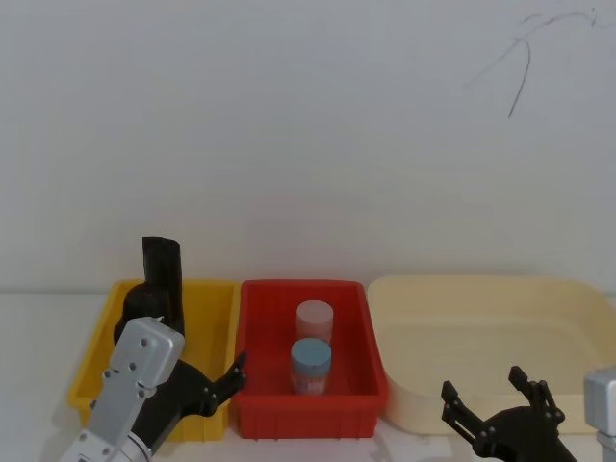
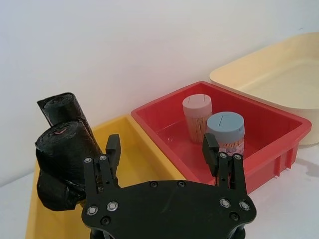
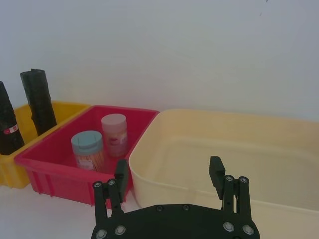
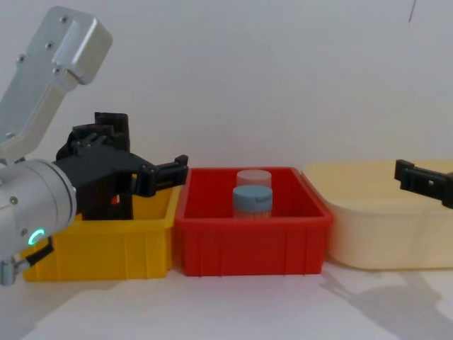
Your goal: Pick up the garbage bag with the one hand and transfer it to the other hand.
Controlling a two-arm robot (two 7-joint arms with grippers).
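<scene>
While bag (image 2: 60, 164) stands in yellow bin (image 4: 120, 248), left gripper (image 2: 161, 149) hangs above, spread wide — right gripper (image 3: 168, 169) likewise, by cream tub (image 4: 375, 234).

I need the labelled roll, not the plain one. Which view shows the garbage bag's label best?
Right wrist view: the garbage bag shows its red-and-white label. Left wrist view shows it large, label barely seen; in chest and head views the left arm partly hides it.
</scene>
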